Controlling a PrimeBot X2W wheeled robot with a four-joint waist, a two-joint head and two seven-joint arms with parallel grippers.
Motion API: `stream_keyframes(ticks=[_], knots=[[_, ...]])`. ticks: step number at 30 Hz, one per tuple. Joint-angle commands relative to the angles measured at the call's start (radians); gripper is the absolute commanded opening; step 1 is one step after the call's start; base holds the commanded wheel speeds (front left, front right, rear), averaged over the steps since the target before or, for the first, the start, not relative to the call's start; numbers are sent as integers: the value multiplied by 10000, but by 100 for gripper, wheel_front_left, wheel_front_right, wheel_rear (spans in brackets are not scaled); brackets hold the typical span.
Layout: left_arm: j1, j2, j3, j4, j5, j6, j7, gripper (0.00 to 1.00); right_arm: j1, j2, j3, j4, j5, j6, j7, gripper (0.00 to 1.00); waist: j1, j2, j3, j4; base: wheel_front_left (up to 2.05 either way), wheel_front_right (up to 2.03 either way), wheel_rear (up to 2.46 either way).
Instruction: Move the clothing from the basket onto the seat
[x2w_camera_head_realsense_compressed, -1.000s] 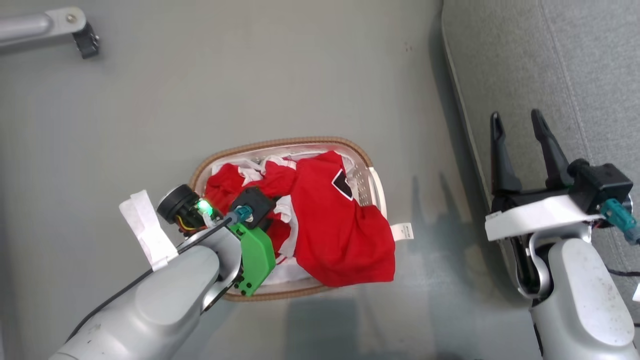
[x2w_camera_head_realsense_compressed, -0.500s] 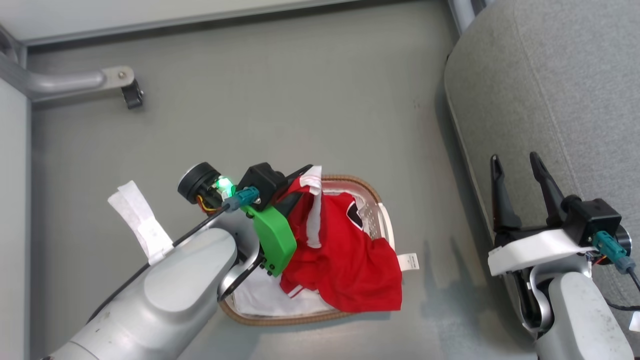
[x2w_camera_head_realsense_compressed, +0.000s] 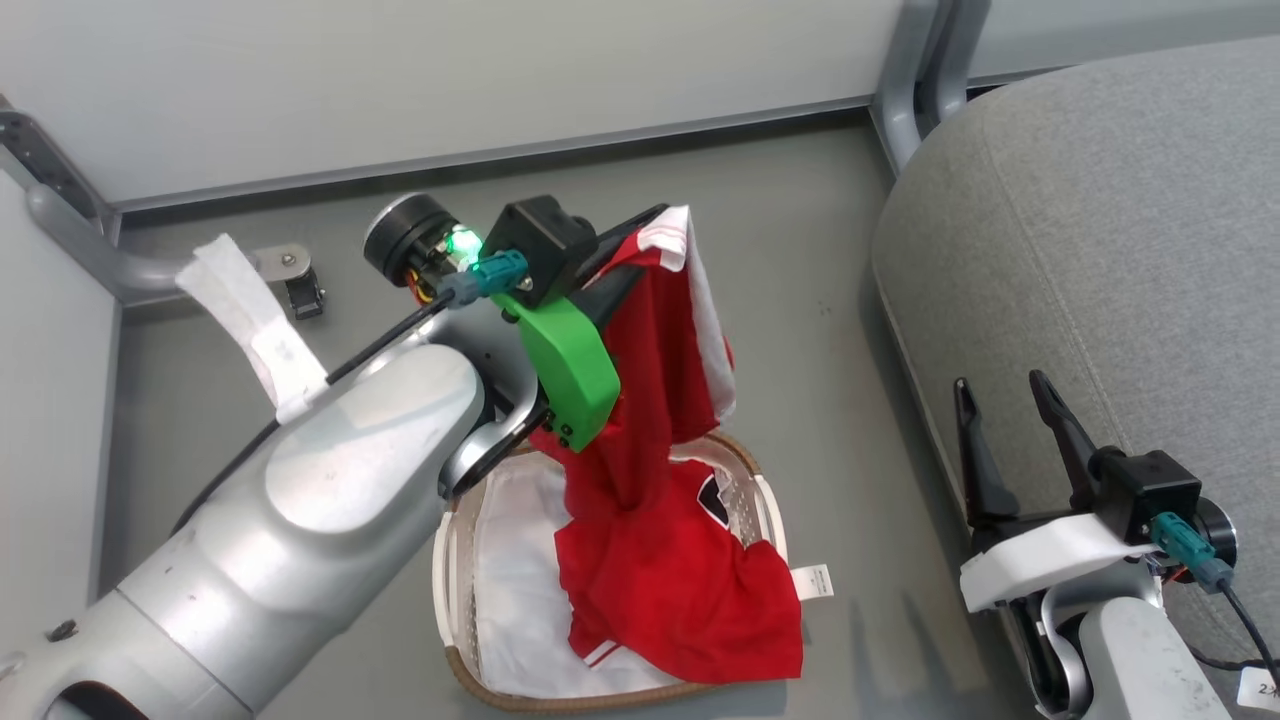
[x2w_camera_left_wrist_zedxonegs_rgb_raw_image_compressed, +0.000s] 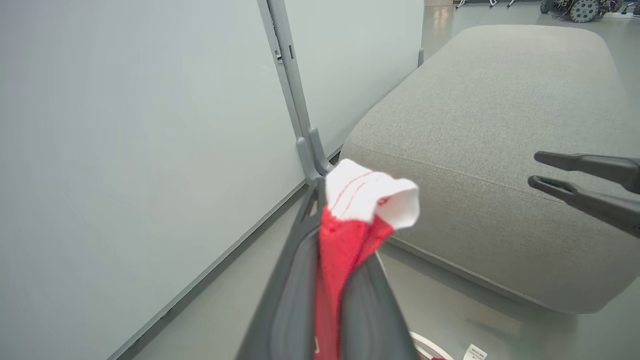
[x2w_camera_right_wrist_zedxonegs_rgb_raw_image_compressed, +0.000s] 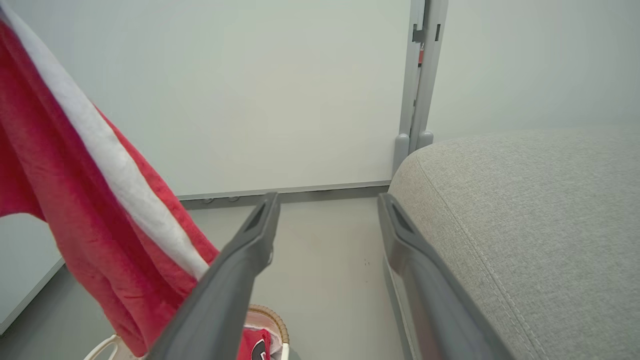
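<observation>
Left end effector (x2w_camera_head_realsense_compressed: 645, 235): fingers together, clamped on the white-trimmed edge of the clothing (x2w_camera_head_realsense_compressed: 650, 400), raised above the basket (x2w_camera_head_realsense_compressed: 470, 670). Clothing: thin red jersey fabric, white band. Its upper part hangs from the grip; its lower part reaches down to another red garment, which lies heaped in the basket on the white liner (x2w_camera_head_realsense_compressed: 510, 560) and drapes over the rim. Right end effector (x2w_camera_head_realsense_compressed: 1000, 382): fingers apart, empty, at the edge of the seat (x2w_camera_head_realsense_compressed: 1100, 250).
</observation>
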Motion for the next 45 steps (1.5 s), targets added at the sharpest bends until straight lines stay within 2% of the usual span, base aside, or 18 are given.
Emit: stream_keyframes(ticks=[1,18,28,38,45], knots=[[-328,-12,50,-120,-149,-22,51,0,162,-50,23,19,-70,-3,-49,100,0,0,-229,-90,0,0,0],[-1297,-183,180,-442,-636,-32,67,0,32,-49,745,-14,-106,-3,-49,100,0,0,-858,-320,0,0,0],[-1449,-185,206,-482,-662,20,2,0,-790,-50,1906,2,-539,-3,-49,100,0,0,-1038,-313,0,0,0],[-1540,-125,35,-832,-483,133,47,0,-2469,-63,3147,1113,-1212,-5,-48,100,0,0,-1013,-210,0,0,0],[-1430,-165,-81,-1194,-450,152,80,0,-3636,-514,3983,2474,-1027,-5,-48,100,0,0,-1026,-137,0,0,0]])
